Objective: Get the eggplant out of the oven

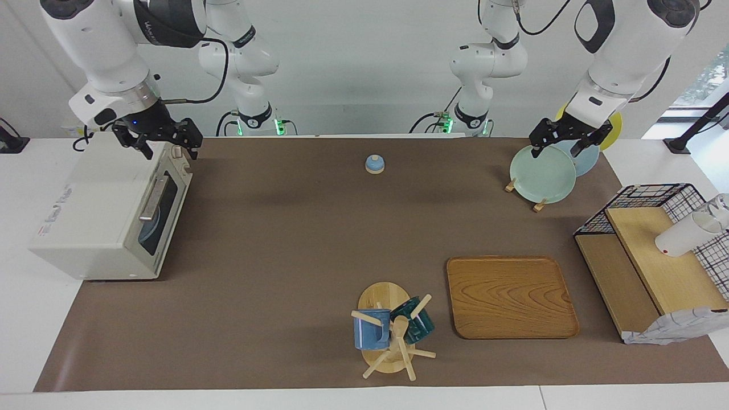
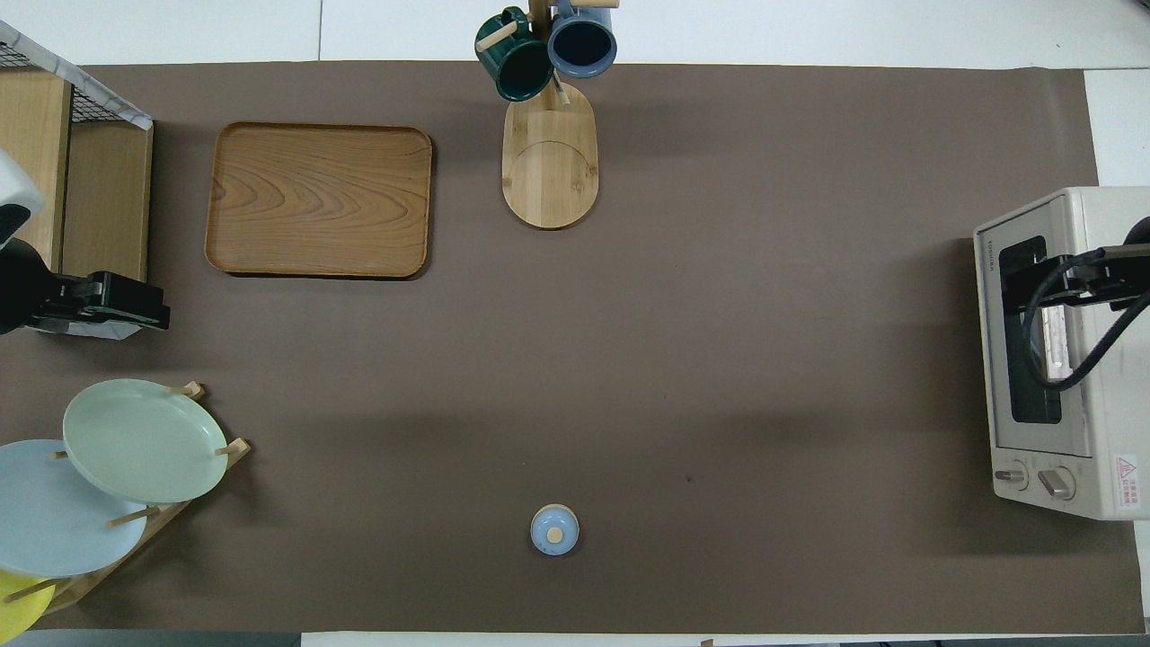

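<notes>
The off-white oven [image 1: 97, 222] stands at the right arm's end of the table with its dark glass door [image 1: 159, 216] shut. It also shows in the overhead view [image 2: 1092, 359]. The eggplant is hidden; only a faint bluish shape shows through the glass. My right gripper [image 1: 170, 149] is open and hangs over the oven's top front edge, above the half of the door farther from the robots; it also shows in the overhead view [image 2: 1024, 288]. My left gripper [image 1: 555, 151] is open and empty over the gap between the plate rack and the wire basket; it also shows in the overhead view [image 2: 153, 310].
Plates [image 1: 542, 173] stand in a rack near the left arm. A wooden tray [image 1: 510, 296] and a mug tree [image 1: 393, 333] lie farther from the robots. A small blue knobbed lid [image 1: 374, 164] sits mid-table. A black wire basket [image 1: 655, 196] with wooden shelves stands at the left arm's end.
</notes>
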### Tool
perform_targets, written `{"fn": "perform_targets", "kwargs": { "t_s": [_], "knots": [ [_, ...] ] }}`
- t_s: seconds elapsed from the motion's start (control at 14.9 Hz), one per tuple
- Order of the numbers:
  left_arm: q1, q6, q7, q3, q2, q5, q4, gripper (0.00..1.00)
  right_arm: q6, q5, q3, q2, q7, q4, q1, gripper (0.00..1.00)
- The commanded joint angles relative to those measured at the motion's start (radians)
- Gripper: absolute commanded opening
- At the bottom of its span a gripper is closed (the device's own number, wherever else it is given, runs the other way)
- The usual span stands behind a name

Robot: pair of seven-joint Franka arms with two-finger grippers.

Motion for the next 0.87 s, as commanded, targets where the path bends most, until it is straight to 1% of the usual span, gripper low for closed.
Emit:
{"fn": "perform_targets", "kwargs": {
  "t_s": [0.0,0.27,0.34,0.4,0.47,0.6,0.74,0.8],
  "knots": [
    [0.010,-0.012,0.006,-0.006,-0.005,0.018,0.004,1.00,-0.005,0.032,0.003,-0.005,0.012,0.004,-0.004,1.00],
    [0.010,-0.012,0.005,-0.006,-0.005,0.018,0.004,1.00,-0.005,0.030,0.019,-0.009,-0.003,-0.009,-0.004,1.00],
    [0.010,-0.012,0.005,-0.006,-0.005,0.018,0.004,1.00,0.001,0.030,0.020,-0.014,-0.021,-0.020,-0.002,0.87],
    [0.010,-0.012,0.006,-0.006,-0.005,0.018,0.004,1.00,0.014,0.029,0.022,-0.026,-0.032,-0.046,-0.002,0.20],
    [0.010,-0.012,0.005,-0.006,-0.005,0.018,0.004,1.00,0.059,0.029,0.023,-0.044,-0.049,-0.092,-0.004,0.00],
    [0.010,-0.012,0.005,-0.006,-0.005,0.018,0.004,1.00,0.228,0.030,0.022,-0.084,-0.105,-0.222,-0.016,0.00],
    [0.010,-0.012,0.006,-0.006,-0.005,0.018,0.004,1.00,0.294,0.012,0.017,-0.066,-0.086,-0.275,-0.021,0.00],
    [0.010,-0.012,0.005,-0.006,-0.005,0.018,0.004,1.00,0.302,-0.006,0.014,-0.043,-0.066,-0.276,-0.031,0.00]
  ]
}}
